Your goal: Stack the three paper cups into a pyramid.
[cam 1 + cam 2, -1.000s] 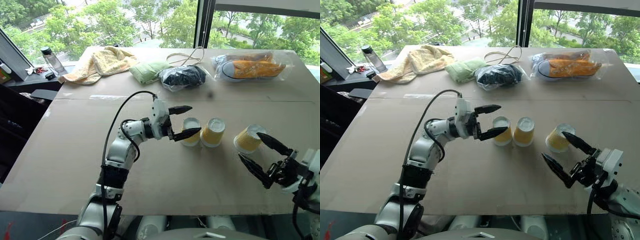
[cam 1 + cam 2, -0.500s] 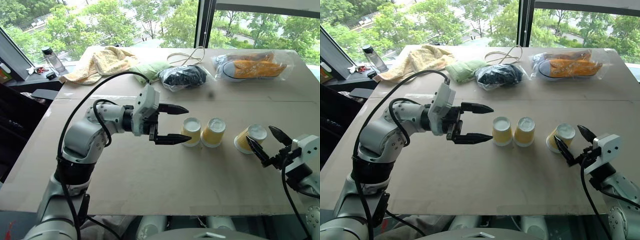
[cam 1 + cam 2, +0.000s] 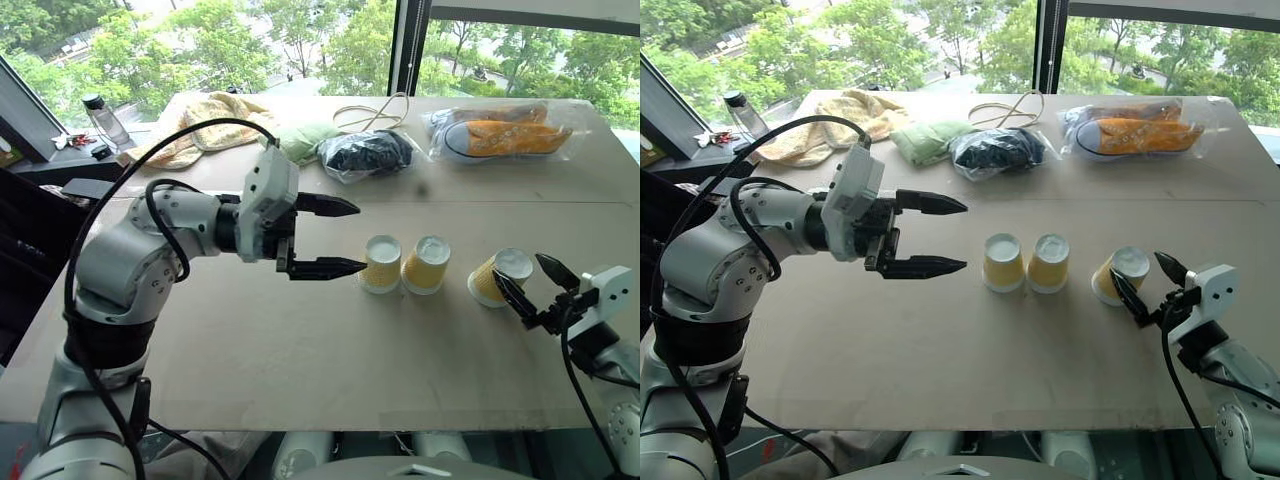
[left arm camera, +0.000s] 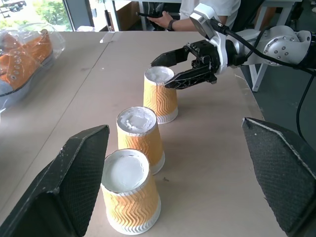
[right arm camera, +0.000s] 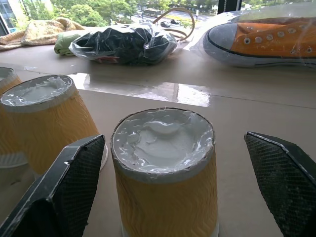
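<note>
Three paper cups stand upside down in a row on the brown table [image 3: 300,350], white bases up. The left cup [image 3: 382,263] and middle cup [image 3: 427,265] are close together, and the right cup [image 3: 495,279] stands apart. My left gripper [image 3: 360,237] hovers open above the table, pointing at the left cup from a short gap, holding nothing. My right gripper [image 3: 517,265] is open just to the right of the right cup. In the right wrist view that cup [image 5: 165,197] sits centred between the two fingers [image 5: 64,197], untouched. The left wrist view lines up all three cups [image 4: 139,136].
At the table's far side lie bagged orange sneakers [image 3: 500,130], a black bagged bundle [image 3: 365,152], a green cloth [image 3: 300,140], a yellow towel [image 3: 205,125] and a cord [image 3: 370,108]. A bottle [image 3: 100,118] stands at far left. A person [image 4: 197,7] sits beyond the table.
My left gripper has lifted and drawn back to the left, away from the left cup. My right gripper has come forward up to the right cup and turned. The cups have not moved.
</note>
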Available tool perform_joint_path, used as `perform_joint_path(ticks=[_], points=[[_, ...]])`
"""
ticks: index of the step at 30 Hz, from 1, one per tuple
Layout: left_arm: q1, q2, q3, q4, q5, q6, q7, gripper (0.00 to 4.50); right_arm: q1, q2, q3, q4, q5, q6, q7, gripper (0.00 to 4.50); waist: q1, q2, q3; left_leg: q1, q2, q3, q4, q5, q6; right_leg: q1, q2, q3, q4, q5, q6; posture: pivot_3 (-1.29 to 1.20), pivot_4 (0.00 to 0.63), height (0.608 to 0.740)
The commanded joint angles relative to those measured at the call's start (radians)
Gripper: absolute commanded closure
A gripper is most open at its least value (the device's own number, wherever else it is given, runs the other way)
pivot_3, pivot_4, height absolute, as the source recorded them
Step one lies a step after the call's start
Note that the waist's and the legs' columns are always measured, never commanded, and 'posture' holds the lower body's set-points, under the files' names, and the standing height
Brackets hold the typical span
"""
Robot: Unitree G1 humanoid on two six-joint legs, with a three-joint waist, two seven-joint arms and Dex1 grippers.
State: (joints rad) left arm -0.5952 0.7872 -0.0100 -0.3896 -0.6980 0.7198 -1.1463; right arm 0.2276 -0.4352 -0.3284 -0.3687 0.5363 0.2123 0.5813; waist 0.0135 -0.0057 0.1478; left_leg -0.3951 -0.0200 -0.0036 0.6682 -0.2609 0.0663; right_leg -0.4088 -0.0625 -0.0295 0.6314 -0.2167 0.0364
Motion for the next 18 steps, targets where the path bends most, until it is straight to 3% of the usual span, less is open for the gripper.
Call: perform_joint_path(ticks=[1,2,5,8,13,18], points=[[-0.004,0.020,0.032,-0.059,-0.036,0.017,0.015,0.09,-0.016,-0.018,0.000,0.001,0.011,0.004,0.020,0.00,0.001,0.000,0.000,0.000,0.000,0.000,0.000,0.000,0.000,0.000,0.000,0.000,0.000,0.000,0.000,0.00,0.150,0.740],[-0.005,0.021,0.034,-0.062,-0.040,0.020,0.020,0.09,-0.018,-0.017,0.001,0.003,0.010,0.006,0.022,0.00,0.002,0.000,0.000,0.000,0.000,0.000,0.000,0.000,0.000,0.000,0.000,0.000,0.000,0.000,0.000,0.00,0.150,0.740],[-0.002,0.026,0.039,-0.071,-0.047,0.029,0.033,0.00,-0.021,-0.019,0.007,0.008,0.009,0.012,0.027,0.81,0.001,0.000,0.000,0.000,0.000,0.000,0.000,0.000,0.000,0.000,0.000,0.000,0.000,0.000,0.000,0.00,0.150,0.740],[0.004,0.032,0.040,-0.076,-0.053,0.032,0.040,0.00,-0.019,-0.021,0.011,0.009,0.002,0.009,0.037,2.17,0.000,0.000,0.000,0.000,0.000,0.000,0.000,0.000,0.000,0.000,0.000,0.000,0.000,0.000,0.000,0.00,0.150,0.740],[0.021,0.049,0.046,-0.085,-0.062,0.040,0.047,0.00,-0.039,-0.029,-0.007,0.009,0.002,-0.001,0.040,2.23,0.000,0.000,0.000,0.000,0.000,0.000,0.000,0.000,0.000,0.000,0.000,0.000,0.000,0.000,0.000,0.00,0.150,0.740],[0.081,0.092,0.062,-0.077,-0.040,0.015,0.035,0.00,-0.089,-0.108,-0.001,-0.024,0.013,0.060,0.064,2.23,-0.002,0.001,0.001,0.000,0.000,0.001,0.000,0.000,0.000,0.000,0.000,0.001,0.000,0.000,0.000,0.00,0.150,0.740]])
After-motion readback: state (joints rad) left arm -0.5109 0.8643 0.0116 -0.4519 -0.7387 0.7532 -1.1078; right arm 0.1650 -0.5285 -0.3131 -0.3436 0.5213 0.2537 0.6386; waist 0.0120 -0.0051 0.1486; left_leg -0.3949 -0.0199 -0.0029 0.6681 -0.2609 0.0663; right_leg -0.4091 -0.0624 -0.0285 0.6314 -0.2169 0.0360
